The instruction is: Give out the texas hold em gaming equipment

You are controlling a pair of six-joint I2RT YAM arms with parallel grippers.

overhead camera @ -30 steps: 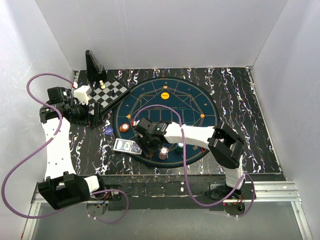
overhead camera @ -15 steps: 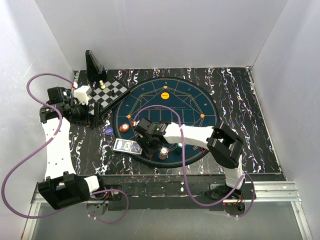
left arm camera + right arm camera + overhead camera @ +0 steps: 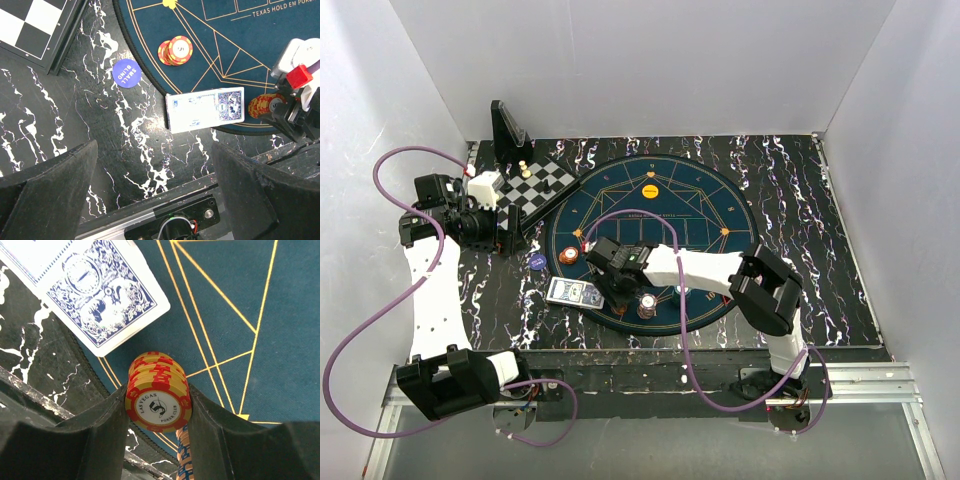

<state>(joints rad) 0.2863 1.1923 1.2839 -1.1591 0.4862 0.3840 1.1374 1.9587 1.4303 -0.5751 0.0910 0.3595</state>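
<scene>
While the right end effector (image 3: 158,409) clamps an orange chip stack (image 3: 156,386) between its fingers, the deck (image 3: 95,295) lies just beyond it; the left end effector (image 3: 152,167) hangs spread wide above the bench (image 3: 100,150).

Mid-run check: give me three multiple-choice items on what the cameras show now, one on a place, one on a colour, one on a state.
1. Where does the SMALL BLIND button lie? A on the chessboard; B on the marbled table beside the mat; C on the card deck.
2. What colour are the chips between the right fingers? A green and white; B black; C red and yellow.
3. How are the left fingers? A open, holding nothing; B shut on a card; C shut on a chip.
Answers: B, it lies on black tabletop off the mat; C, the right wrist view shows a red-and-yellow stack; A, they stand wide apart, nothing between.
</scene>
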